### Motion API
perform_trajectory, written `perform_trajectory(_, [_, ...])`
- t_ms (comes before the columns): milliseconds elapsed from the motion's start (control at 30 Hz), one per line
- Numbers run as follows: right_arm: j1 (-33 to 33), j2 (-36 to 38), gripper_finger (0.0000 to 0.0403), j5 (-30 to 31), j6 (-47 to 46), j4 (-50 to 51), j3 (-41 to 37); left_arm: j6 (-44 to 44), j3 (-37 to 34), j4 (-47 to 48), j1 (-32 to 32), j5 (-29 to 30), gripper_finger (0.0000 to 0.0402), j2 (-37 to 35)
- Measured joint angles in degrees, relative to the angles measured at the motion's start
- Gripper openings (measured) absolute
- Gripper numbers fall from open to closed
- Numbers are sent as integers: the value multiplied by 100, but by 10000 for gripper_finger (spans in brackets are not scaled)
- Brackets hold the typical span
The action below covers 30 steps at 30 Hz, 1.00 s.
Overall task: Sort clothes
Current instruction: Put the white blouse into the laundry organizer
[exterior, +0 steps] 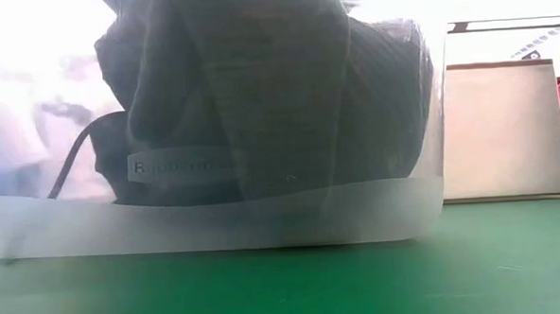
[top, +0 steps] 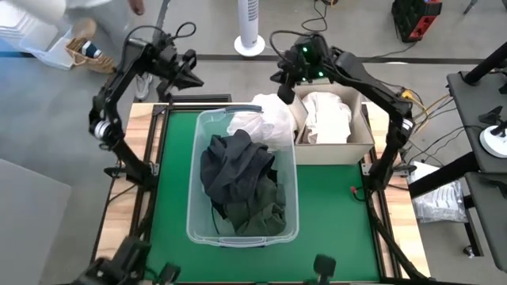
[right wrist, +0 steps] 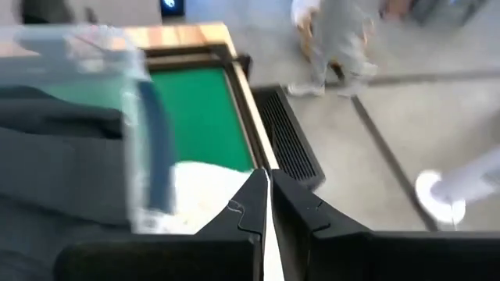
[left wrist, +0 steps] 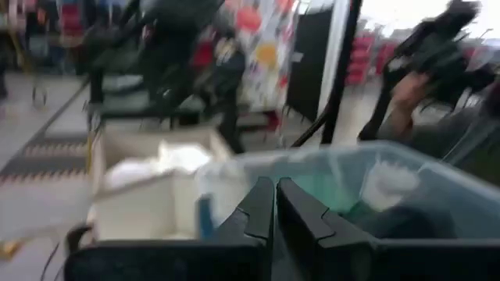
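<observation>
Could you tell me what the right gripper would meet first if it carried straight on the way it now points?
Probably the white garment, lying just ahead of the shut right gripper beside the clear tub. Depth is unclear; its fingers may already pinch white cloth.

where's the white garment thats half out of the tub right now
In the high view, the crumpled white fabric garment drapes over the far right corner of the clear plastic tub, against the beige cardboard box, just below the right gripper.
</observation>
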<state>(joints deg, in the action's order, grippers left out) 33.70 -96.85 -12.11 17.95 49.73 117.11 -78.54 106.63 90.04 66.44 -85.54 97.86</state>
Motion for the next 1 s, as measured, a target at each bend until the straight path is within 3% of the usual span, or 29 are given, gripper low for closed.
perform_trajectory(67, [219, -151, 12, -28, -94, 44, -4, -172, -431, 0, -85, -366, 0, -365])
perform_trajectory(233, [547, -350, 13, 43, -613, 97, -8, -575, -1232, -18, -402, -442, 0, -1212])
perform_trajectory(400, [643, -536, 13, 15, -10, -295, -3, -663, -1631, -172, -771, -456, 0, -1771])
perform_trajectory(567, [664, -821, 13, 27, 50, -403, -3, -661, -1718, -333, -1616, -454, 0, -1972])
perform_trajectory(800, [658, -937, 13, 23, -164, -286, -3, -652, -1713, -793, -3372, -442, 0, -1779])
perform_trajectory(1000, [729, -815, 13, 17, -161, -292, 71, -718, -1354, -927, -3728, -463, 0, -1752])
